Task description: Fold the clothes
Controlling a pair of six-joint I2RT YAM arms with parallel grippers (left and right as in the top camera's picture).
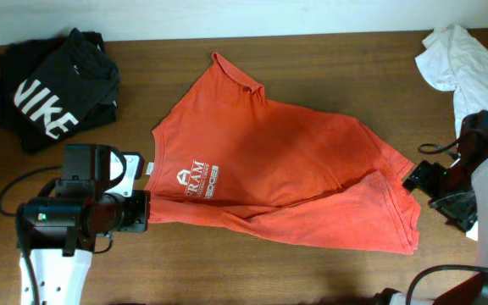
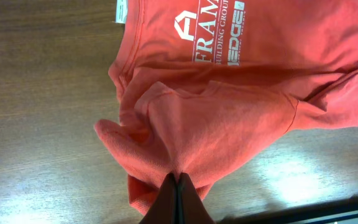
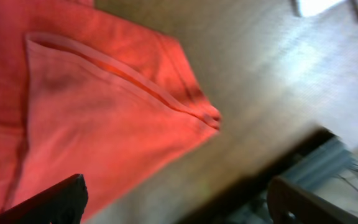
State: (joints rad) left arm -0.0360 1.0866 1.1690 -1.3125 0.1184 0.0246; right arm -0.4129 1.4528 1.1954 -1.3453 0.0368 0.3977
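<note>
- A black fabric garment with white NIKE lettering [image 1: 49, 93] lies crumpled at about 10 o'clock on the brown wooden table [image 1: 185, 271].
- The left gripper [image 1: 147, 210] sits at 8 o'clock at the shirt's left edge. Its jaws are pressed together on a bunched fold of the cloth. In the left wrist view the dark fingertips [image 2: 185, 193] meet with red fabric pinched between them.
- The red-orange short-sleeved cotton T-shirt [image 1: 286, 161] lies across the middle of the table. It is loosely spread and creased, with its white printed logo [image 1: 200, 180] toward 9 o'clock and a doubled layer along its 5 o'clock edge.
- The right gripper [image 1: 419, 178] hangs at 3 o'clock, just beside the shirt's right corner. Its jaws are wide apart and hold nothing. In the right wrist view the hemmed corner lies on the wood below them.
- A white crumpled cloth [image 1: 460, 59] rests at 2 o'clock.
</note>
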